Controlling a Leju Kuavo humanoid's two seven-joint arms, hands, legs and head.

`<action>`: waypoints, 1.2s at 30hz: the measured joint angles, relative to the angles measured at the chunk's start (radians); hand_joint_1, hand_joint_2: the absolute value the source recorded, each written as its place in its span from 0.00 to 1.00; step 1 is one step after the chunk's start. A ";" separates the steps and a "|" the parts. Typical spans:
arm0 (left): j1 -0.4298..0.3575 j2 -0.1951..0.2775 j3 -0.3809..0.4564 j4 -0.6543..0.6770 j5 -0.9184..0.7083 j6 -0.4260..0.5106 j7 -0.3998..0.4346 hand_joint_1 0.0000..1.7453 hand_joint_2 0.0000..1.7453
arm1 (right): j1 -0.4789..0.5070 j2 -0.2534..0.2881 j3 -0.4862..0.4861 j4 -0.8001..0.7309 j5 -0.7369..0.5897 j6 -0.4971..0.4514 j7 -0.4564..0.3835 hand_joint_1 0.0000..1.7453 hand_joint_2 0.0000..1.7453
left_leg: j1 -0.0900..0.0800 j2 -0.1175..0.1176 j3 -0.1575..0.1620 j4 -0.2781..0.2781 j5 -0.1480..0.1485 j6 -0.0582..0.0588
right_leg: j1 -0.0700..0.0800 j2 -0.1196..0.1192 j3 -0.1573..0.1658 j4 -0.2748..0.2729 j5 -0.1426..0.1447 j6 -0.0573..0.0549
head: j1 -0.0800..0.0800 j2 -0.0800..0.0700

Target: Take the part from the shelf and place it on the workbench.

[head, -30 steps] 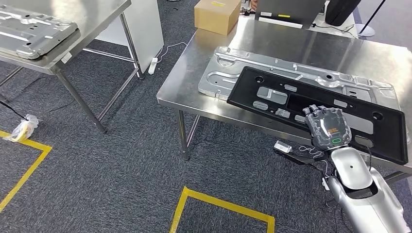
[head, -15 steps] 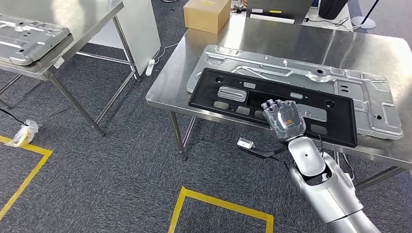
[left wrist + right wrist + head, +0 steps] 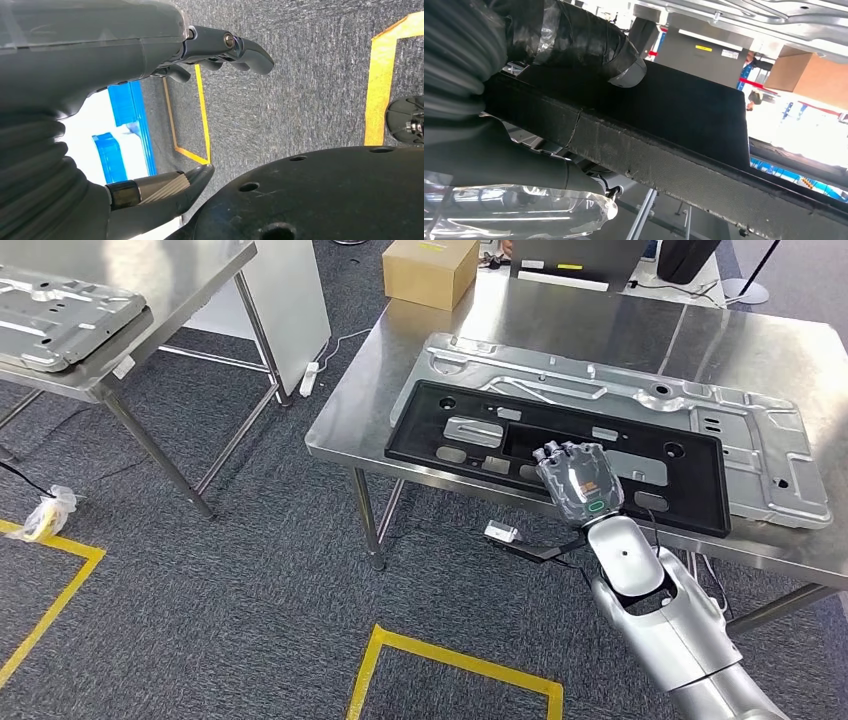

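Nearest to us, yellow tape marks out boxes on the grey carpet, and our right arm rises over it to the near edge of the steel worktop. Our right hand grips the near rim of the black part: in the right wrist view the fingers lie on top of the black part's face while the thumb is beneath its edge, so the rim is clamped between them. The black part, a long frame with cut-outs, is held up above the worktop, its near long edge at the worktop's front edge. It is held above a larger silver stamped panel, which sticks out beyond it on the far side and to the right. A dark bracket with a small white block at its end shows just below the worktop's front edge, fixed to our right wrist. Our left hand hangs down over the carpet with its fingers spread and nothing in them. Off to the left stands a second steel table carrying another silver panel, and a crumpled bit of plastic lies on the floor near its legs. Farther back, a cardboard box sits at the far left corner of the worktop.
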 joint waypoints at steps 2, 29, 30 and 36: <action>0.000 0.000 0.000 0.000 0.000 0.000 0.000 0.00 1.00 | -0.001 0.000 0.000 0.000 0.000 0.000 0.000 1.00 1.00 | 0.000 0.000 0.000 0.001 0.000 0.000 | 0.000 0.000 0.000 0.000 0.000 0.000 | 0.000 0.000; 0.000 0.005 -0.001 0.011 -0.001 0.006 -0.018 0.00 1.00 | 0.015 -0.014 0.000 -0.009 -0.025 0.017 -0.001 1.00 1.00 | 0.028 -0.026 -0.107 0.267 -0.149 -0.026 | -0.014 0.027 -0.010 0.043 -0.036 -0.024 | -0.008 0.000; 0.001 0.005 -0.001 0.011 -0.001 0.006 -0.019 0.00 1.00 | 0.018 -0.014 0.000 -0.009 -0.025 0.018 -0.001 1.00 1.00 | 0.024 -0.028 -0.141 0.313 -0.152 -0.018 | -0.007 0.030 -0.006 0.043 -0.040 -0.028 | -0.008 0.000; 0.005 0.006 0.000 0.010 -0.001 0.008 -0.023 0.00 1.00 | 0.022 -0.014 0.000 -0.012 -0.027 0.018 -0.002 1.00 1.00 | -0.020 -0.050 -0.086 0.078 0.023 0.065 | 0.012 0.049 0.028 0.035 -0.068 -0.028 | -0.006 0.000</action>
